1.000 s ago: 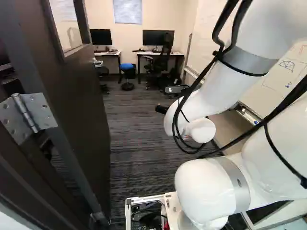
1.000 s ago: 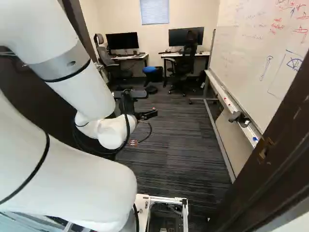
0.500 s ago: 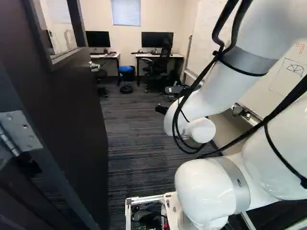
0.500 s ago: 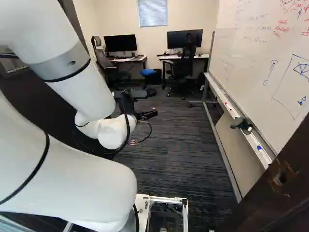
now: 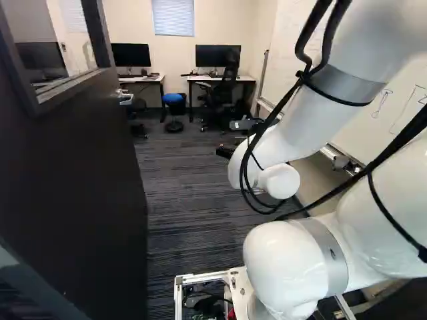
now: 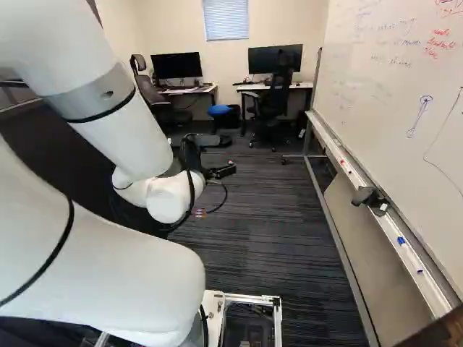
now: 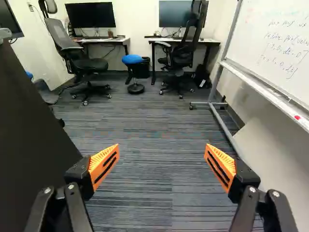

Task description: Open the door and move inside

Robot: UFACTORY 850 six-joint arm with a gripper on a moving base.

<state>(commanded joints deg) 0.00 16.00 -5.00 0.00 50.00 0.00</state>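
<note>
Striped grey carpet [image 5: 193, 200] in an office, with desks [image 7: 210, 41] by its far edge and the whiteboard [image 6: 391, 87] along its right edge; along its left edge the dark door [image 5: 93, 167], standing open, lever handle [image 5: 125, 97] far from the base frame [image 6: 278, 318]; pincer [image 7: 162, 146] spread wide, pinching nothing, aimed ahead over the carpet and just beside the door. By the look of it, opening done and entry well under way; straight, slow rolling called for next. With a drift to the left, likely to scrape the door with arm or base, or push it and get shoved askew in return; with a spring closer fitted, impossible to tell from here, a chance of being struck on its return. With too early a turn right, liable to clip the door frame [image 6: 434, 332] or catch on the whiteboard's marker tray [image 6: 391, 230]; with too long a run ahead, apt to jam the spread pincer into the blue stool [image 7: 132, 59].
</note>
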